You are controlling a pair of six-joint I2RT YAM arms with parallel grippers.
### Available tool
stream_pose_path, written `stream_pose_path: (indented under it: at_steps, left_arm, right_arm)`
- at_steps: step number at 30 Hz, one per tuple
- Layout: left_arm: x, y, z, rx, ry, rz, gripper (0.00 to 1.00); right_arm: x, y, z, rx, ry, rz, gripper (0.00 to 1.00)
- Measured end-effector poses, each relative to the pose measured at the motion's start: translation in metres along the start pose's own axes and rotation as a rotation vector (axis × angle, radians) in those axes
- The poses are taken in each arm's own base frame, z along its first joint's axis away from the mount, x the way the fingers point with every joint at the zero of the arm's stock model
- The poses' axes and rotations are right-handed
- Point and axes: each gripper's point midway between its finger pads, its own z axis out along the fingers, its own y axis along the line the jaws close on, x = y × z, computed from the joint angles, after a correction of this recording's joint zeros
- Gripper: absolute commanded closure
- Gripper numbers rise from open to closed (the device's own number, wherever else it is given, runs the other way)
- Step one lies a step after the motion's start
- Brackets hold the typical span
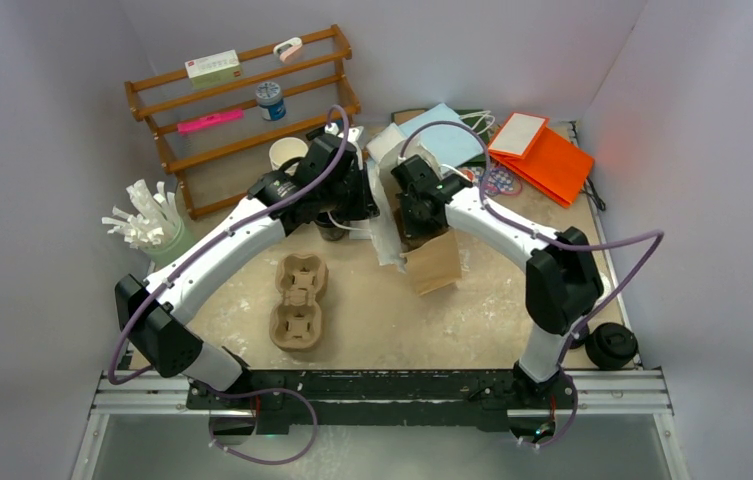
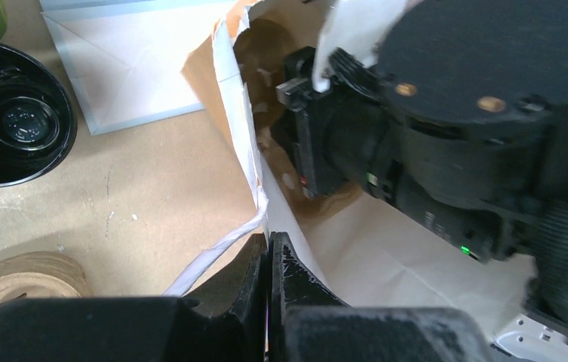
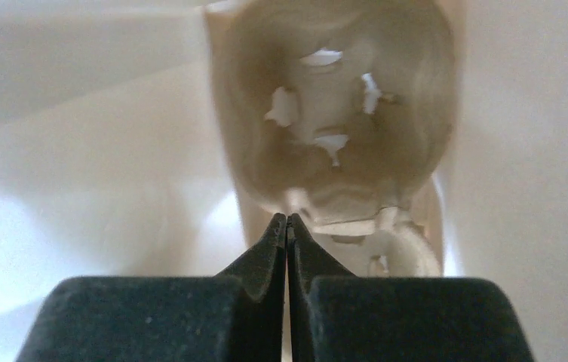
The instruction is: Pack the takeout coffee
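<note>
A brown paper bag point(image 1: 434, 262), white inside, lies with its mouth held up at the table's middle. My left gripper point(image 2: 268, 243) is shut on the bag's rim point(image 2: 252, 178), beside its white twisted handle point(image 2: 207, 260). My right gripper point(image 3: 287, 219) is deep inside the bag and shut, its tips against the near edge of a pulp cup tray point(image 3: 333, 113); I cannot tell whether they pinch it. An open black cup stands beside the bag under my left wrist point(image 1: 330, 228). Its outer wall is hidden, so I cannot tell whether it is the takeout coffee.
A second pulp tray point(image 1: 298, 302) lies left of the bag. An all-black cup point(image 1: 612, 346) stands at the near right edge. At the back are a wooden rack point(image 1: 242, 100), an open pale cup point(image 1: 287, 152), a blue envelope point(image 1: 452, 132), an orange folder point(image 1: 542, 160) and a green holder of white sticks point(image 1: 157, 230).
</note>
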Motion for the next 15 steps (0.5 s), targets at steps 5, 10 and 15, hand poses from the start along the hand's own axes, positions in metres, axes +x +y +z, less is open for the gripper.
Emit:
stream_pose_path:
  at_steps: [5, 10, 15]
  left_arm:
    - [0.0, -0.002, -0.001, 0.015, 0.005, 0.002, 1.0]
    - [-0.001, 0.0, 0.0, 0.011, 0.002, 0.004, 1.0]
    - [-0.003, 0.003, 0.0, 0.007, -0.004, -0.001, 1.0]
  right_arm:
    - [0.002, 0.005, 0.029, 0.01, 0.021, 0.007, 1.0]
    - [0.001, 0.01, 0.045, 0.001, 0.011, 0.007, 1.0]
    - [-0.002, 0.013, 0.052, -0.003, -0.005, 0.01, 1.0]
